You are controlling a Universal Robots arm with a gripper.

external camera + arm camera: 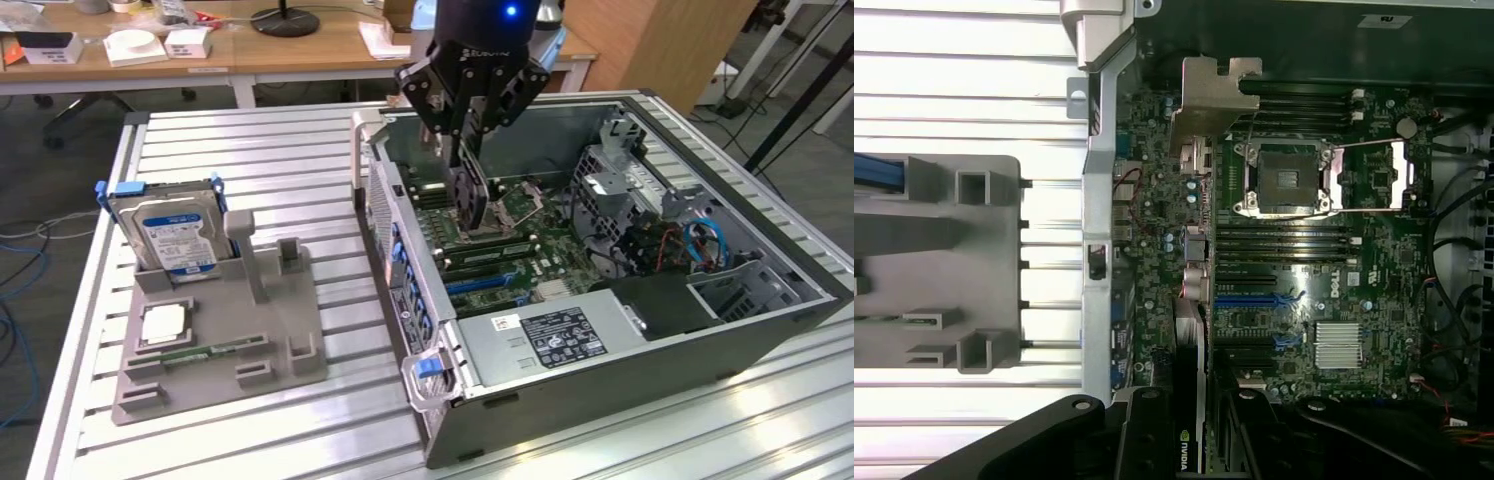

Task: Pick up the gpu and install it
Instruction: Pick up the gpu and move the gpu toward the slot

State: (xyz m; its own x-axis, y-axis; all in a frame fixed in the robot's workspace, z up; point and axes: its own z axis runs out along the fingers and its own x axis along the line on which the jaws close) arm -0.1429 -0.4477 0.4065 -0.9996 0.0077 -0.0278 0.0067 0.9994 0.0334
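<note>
Table (240, 150) carries an open computer case (747, 330), and that's where everything's happening. Pickup half looks done: the end effector (470, 128) is clenched on the gpu (467, 192), holding it on edge inside the case, over the motherboard (534, 265) and close to the case's port-side wall. Card doesn't look seated in a slot yet, so I'd say the install half is what's left.

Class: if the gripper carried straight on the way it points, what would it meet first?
Probably the motherboard inside the open computer case, with the gpu in its jaws touching before the gripper; depth is unclear.
</note>
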